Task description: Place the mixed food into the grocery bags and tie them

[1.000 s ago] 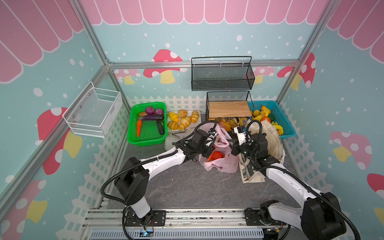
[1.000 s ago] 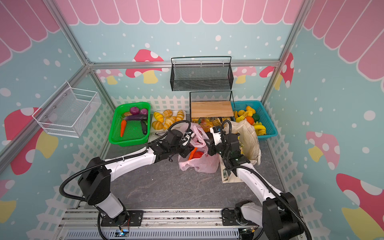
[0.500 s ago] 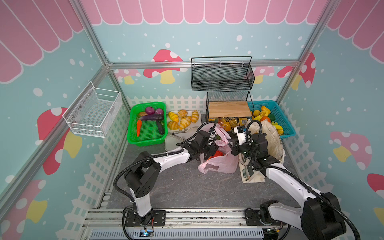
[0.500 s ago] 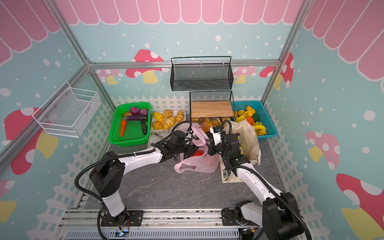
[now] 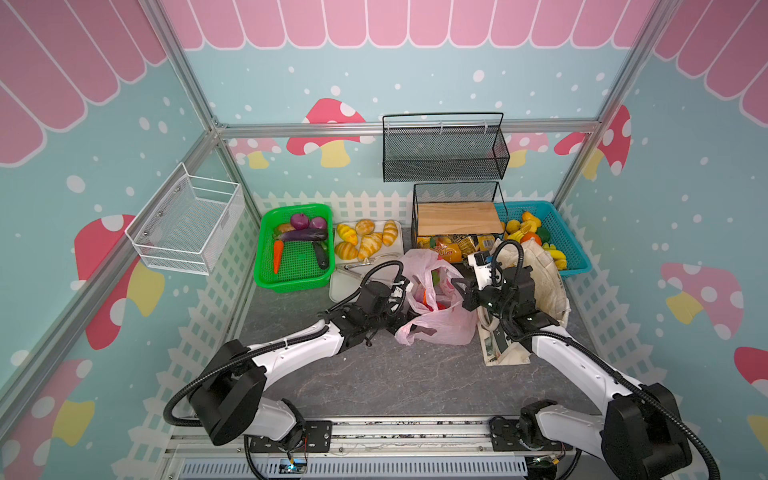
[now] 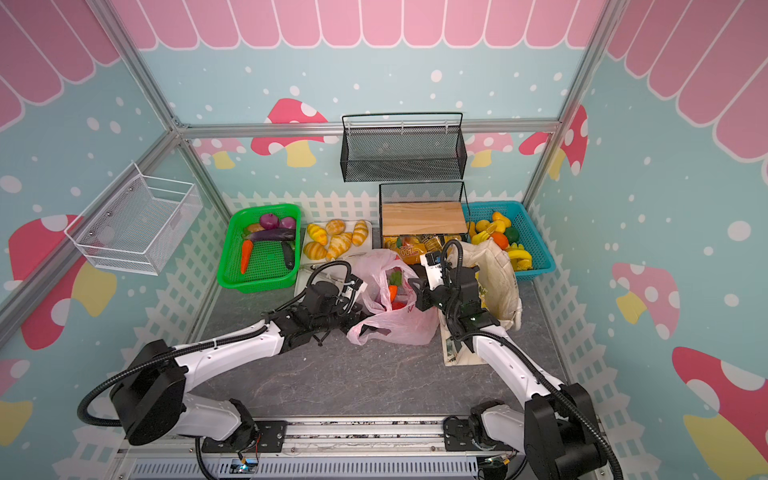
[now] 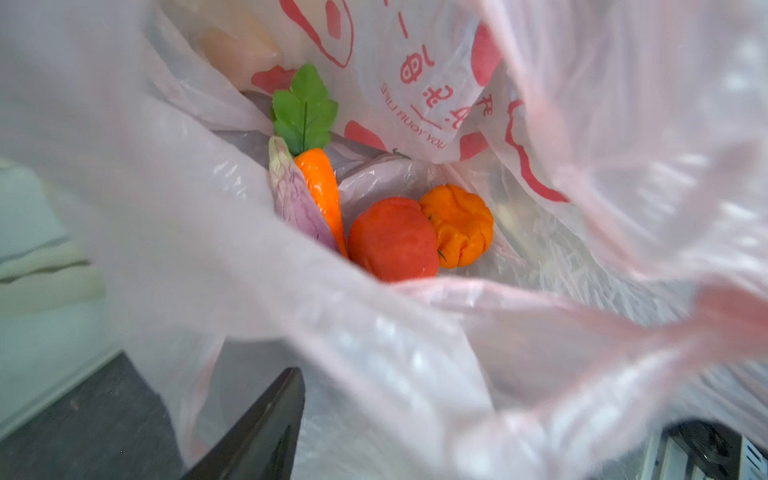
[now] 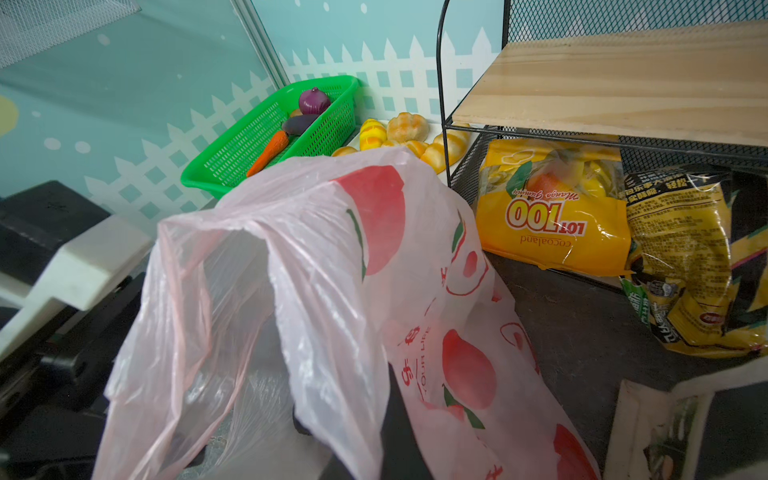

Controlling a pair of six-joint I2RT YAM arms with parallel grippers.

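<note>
Thin, crinkly pink bag (image 5: 440, 328) slumps on the marbled grey surface (image 5: 395, 374), mouth agape. Inside it: glossy round tomato (image 7: 392, 239), lobed pumpkin (image 7: 457, 224), tapered carrot (image 7: 322, 187), pale purple eggplant (image 7: 291, 199). Right hand (image 5: 459, 286) pressed together, pinching the bag's rim. Left hand (image 5: 401, 326) spread against the bag's side film. Limp canvas tote (image 5: 540, 282) just beside.

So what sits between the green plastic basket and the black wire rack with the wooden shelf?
A white tray of golden striped bread rolls, shown in both top views.
</note>
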